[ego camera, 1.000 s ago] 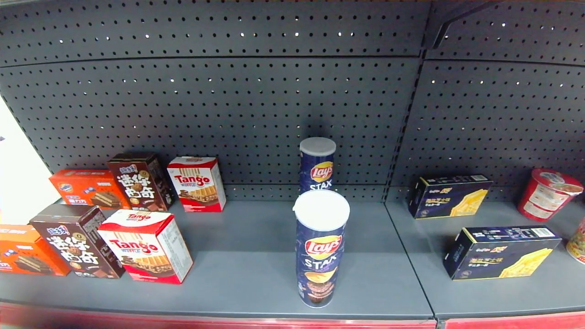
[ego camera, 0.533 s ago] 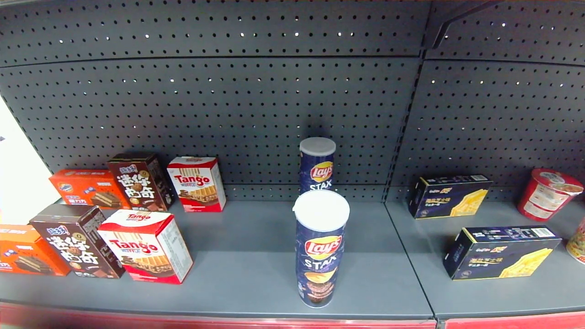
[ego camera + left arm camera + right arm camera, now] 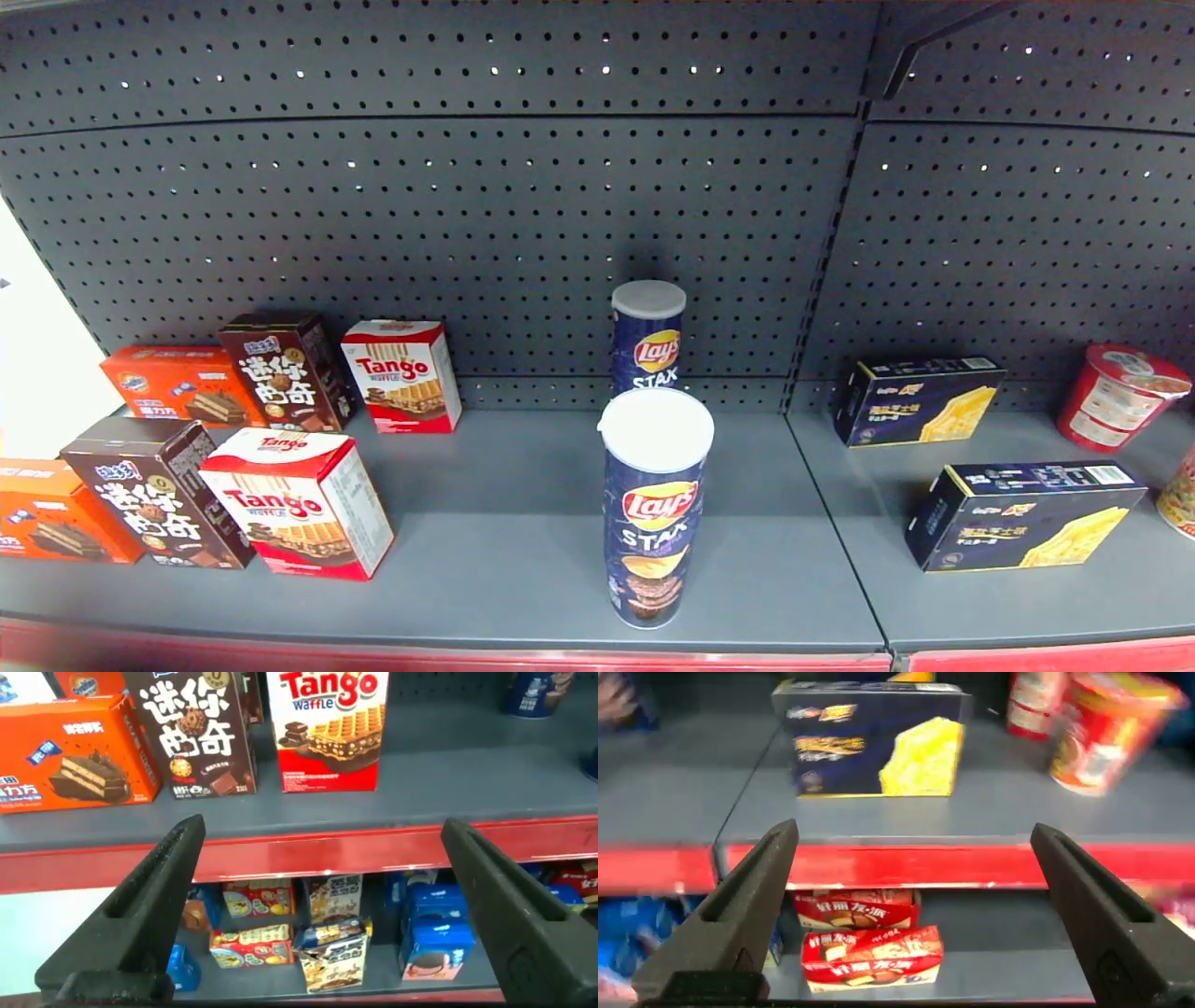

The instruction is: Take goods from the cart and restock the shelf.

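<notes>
Shelf [image 3: 504, 532] faced me, with both arms held out in front of its red edge. My left end effector [image 3: 322, 829] was spread wide and held nothing, pointing at the waffle box [image 3: 329, 728], the brown biscuit box [image 3: 192, 733] and the orange cake box [image 3: 65, 751]. My right end effector [image 3: 915, 833] was just as wide apart and empty, pointing at a dark blue box [image 3: 873, 739] and a red cup [image 3: 1102, 733]. Mid-shelf, I saw the front chip can [image 3: 653, 504] upright, with the rear chip can [image 3: 647, 350] directly behind it.

Dark perforated back panel [image 3: 467, 205], black bracket [image 3: 934, 42] upper right
</notes>
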Available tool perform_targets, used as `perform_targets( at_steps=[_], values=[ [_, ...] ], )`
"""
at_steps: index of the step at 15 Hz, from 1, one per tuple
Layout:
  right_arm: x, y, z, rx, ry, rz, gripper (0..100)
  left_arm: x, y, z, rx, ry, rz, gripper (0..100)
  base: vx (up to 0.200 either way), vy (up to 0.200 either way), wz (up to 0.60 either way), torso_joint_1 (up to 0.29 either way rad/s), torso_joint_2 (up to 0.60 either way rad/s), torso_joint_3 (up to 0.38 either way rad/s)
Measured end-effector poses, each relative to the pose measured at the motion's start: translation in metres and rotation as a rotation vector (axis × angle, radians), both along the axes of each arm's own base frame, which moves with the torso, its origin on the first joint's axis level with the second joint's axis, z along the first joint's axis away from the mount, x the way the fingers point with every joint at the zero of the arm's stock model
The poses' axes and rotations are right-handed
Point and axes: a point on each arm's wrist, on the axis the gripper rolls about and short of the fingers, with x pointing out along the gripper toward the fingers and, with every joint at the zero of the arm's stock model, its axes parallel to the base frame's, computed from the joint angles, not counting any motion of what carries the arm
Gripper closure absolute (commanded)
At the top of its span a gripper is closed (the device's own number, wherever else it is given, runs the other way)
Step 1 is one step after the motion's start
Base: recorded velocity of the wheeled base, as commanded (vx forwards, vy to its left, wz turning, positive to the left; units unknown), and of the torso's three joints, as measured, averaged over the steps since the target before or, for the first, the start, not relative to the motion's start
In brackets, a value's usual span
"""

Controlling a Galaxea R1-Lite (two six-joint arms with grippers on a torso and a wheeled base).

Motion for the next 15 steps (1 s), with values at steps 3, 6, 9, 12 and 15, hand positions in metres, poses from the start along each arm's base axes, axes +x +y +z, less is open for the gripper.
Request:
perform_targets(
  at_steps=[3,6,9,12,15],
  values=[
    [0.0001,0.0011,-0.0003,0.021,-0.001,0.048,0,0.0001,0.0000,-0.0004,0.004,0.000,0.001,0,0.000,0.000,0.00,0.000,0.00,0.000],
    [0.0001,0.0011,-0.0003,0.054,-0.001,0.053,0,0.0001,0.0001,-0.0005,-0.003,0.001,0.003,0,0.000,0.000,0.00,0.000,0.00,0.000],
    [0.0002,0.0011,-0.0004,0.056,0.000,0.053,0,0.0001,0.0000,-0.0005,0.002,0.001,0.002,0,0.000,0.000,0.00,0.000,0.00,0.000],
    [0.0002,0.0011,-0.0003,0.059,-0.001,0.052,0,0.0001,0.0000,-0.0005,0.002,0.000,0.002,0,0.000,0.000,0.00,0.000,0.00,0.000],
    [0.0001,0.0010,-0.0003,0.061,-0.002,0.049,0,0.0001,0.0000,-0.0004,0.003,0.000,0.002,0,0.000,0.000,0.00,0.000,0.00,0.000]
  ],
)
